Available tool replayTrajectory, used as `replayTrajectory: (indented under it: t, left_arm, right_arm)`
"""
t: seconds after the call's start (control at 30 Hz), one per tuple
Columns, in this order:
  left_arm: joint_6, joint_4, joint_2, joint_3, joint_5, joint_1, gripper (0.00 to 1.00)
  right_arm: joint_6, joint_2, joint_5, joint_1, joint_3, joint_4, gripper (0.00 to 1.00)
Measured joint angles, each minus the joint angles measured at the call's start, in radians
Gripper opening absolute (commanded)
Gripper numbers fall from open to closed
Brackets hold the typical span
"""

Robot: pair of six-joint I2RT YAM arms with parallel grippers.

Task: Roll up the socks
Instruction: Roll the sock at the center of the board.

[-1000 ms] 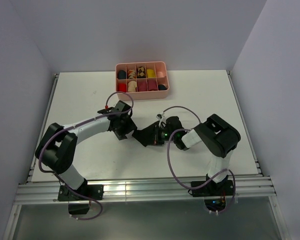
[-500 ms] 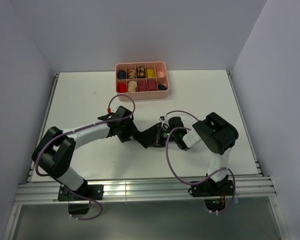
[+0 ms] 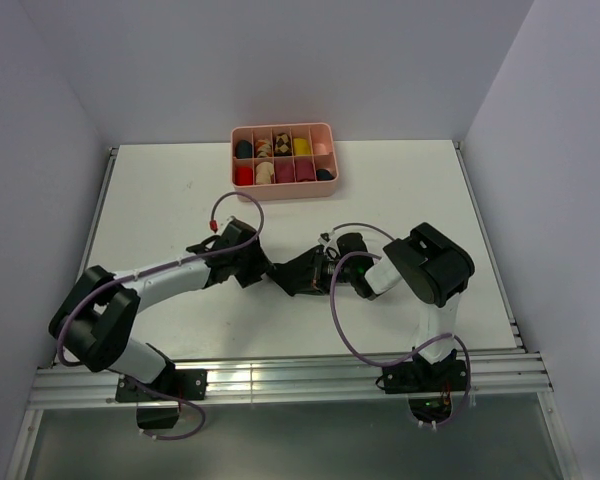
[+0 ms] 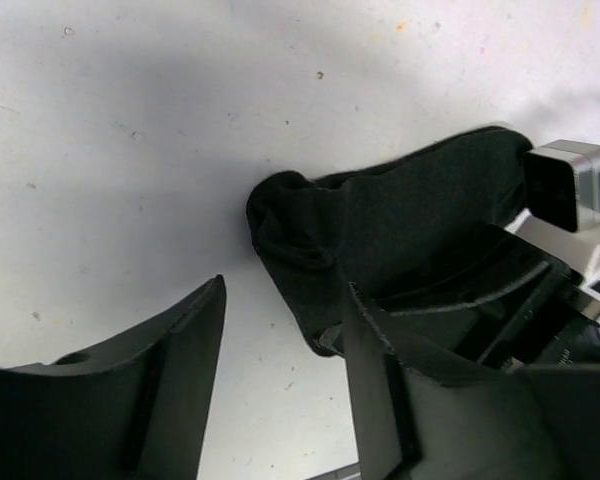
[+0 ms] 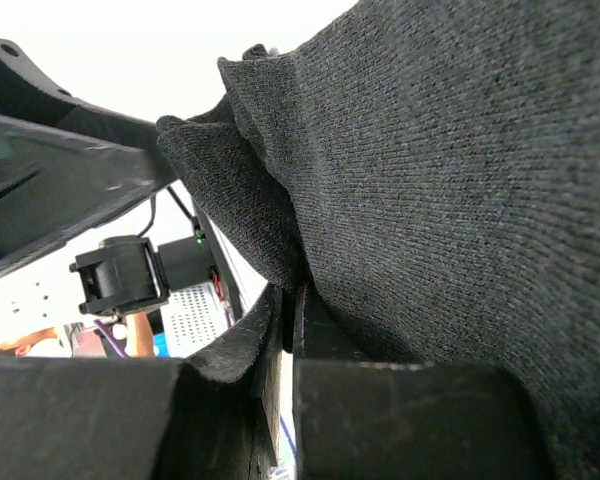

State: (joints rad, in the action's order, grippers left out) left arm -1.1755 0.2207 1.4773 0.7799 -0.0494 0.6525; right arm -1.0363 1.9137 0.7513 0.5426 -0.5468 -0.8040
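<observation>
A black sock (image 3: 296,272) lies on the white table between the two arms. It also shows in the left wrist view (image 4: 400,215) and fills the right wrist view (image 5: 440,170). My right gripper (image 3: 320,272) is shut on the sock's right end, its jaws pinching the fabric (image 5: 298,300). My left gripper (image 3: 263,268) is open at the sock's left end, with one finger (image 4: 380,370) over the sock's edge and the other finger (image 4: 150,370) on bare table. The striped sock and a second black sock are out of view.
A pink divided tray (image 3: 283,160) with several rolled socks in its compartments stands at the back middle of the table (image 3: 430,200). The table's near edge is a metal rail (image 3: 280,380). Grey walls stand on three sides.
My left gripper has barely moved and is still at the sock's left end. The right gripper keeps its hold and has shifted slightly.
</observation>
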Motion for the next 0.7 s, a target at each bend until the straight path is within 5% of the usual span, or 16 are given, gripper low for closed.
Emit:
replayTrajectory:
  t: [0.47, 0.7]
  left_arm:
    - [0.061, -0.014, 0.171, 0.083, 0.026, 0.000, 0.45]
    - [0.095, 0.042, 0.265, 0.195, 0.042, 0.002, 0.34]
  right_arm:
    - [0.005, -0.001, 0.003, 0.000, -0.017, 0.037, 0.00]
    - [0.112, -0.077, -0.051, 0.000, -0.050, 0.203, 0.23]
